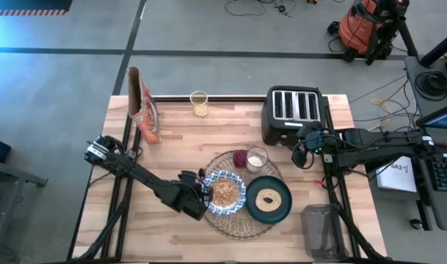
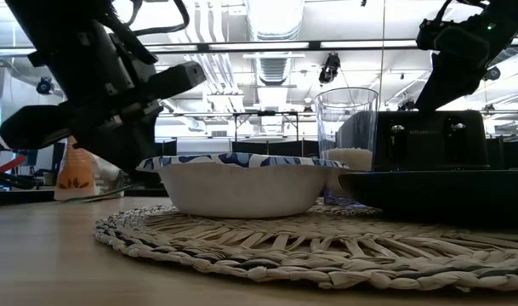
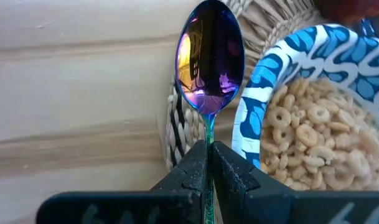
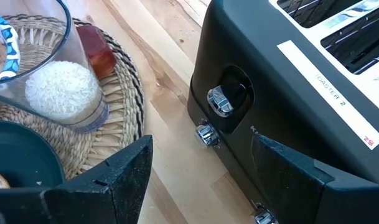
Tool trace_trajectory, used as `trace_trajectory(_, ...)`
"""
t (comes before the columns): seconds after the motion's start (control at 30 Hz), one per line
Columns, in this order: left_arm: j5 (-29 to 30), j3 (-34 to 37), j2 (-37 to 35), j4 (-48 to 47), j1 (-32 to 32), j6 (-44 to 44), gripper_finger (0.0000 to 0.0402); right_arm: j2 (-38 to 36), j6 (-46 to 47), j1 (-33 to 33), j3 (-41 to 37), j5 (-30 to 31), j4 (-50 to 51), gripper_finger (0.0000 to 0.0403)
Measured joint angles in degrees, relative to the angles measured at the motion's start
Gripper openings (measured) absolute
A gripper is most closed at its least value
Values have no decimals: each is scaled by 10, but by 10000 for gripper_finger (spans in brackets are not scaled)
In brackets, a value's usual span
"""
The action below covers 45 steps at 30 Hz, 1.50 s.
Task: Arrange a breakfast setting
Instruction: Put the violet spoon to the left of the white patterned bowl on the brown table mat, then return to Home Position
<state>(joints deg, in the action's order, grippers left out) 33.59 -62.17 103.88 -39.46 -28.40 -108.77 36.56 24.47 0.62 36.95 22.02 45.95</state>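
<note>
An iridescent purple-blue metal spoon (image 3: 210, 59) is held by its thin handle between the closed fingers of the left tool (image 3: 208, 163), its bowl hanging over the edge of the large round woven straw placemat (image 1: 217, 163), just beside the rim of the blue-and-white patterned bowl (image 1: 224, 192) filled with ring-shaped cereal. The bowl sits on the near-left part of the placemat, with the dark teal round plate (image 1: 282, 209) carrying a round bagel-like piece at its right and the small clear glass (image 1: 257, 158) with white contents behind them, all resting on the light wooden tabletop (image 1: 172, 147). The step in hand is judged to be the laying of the spoon beside the bowl. It would be done well if the spoon were lowered flat until its bowl and handle are borne by the placemat or the tabletop, kept parallel to the bowl's side and clear of its rim, and only then released, since a drop from height could let it bounce or roll against the bowl. The right tool (image 4: 195, 180) hangs with fingers spread before the black four-slot toaster (image 4: 301, 81), well apart from the work.
</note>
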Motion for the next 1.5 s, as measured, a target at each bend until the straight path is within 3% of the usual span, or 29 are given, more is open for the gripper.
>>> trace_trajectory(0.7,-30,-10,49,21,8,-32,6,0,0,0,0,0,0,260)
trace_trajectory(0.87,-26,-39,49,-36,7,-24,13,0,0,0,0,0,0,260)
trace_trajectory(1.27,-16,-68,44,-116,-3,-24,72,0,0,0,0,0,0,260)
trace_trajectory(1.5,4,-57,-14,-214,-15,-25,77,0,0,0,0,0,0,260)
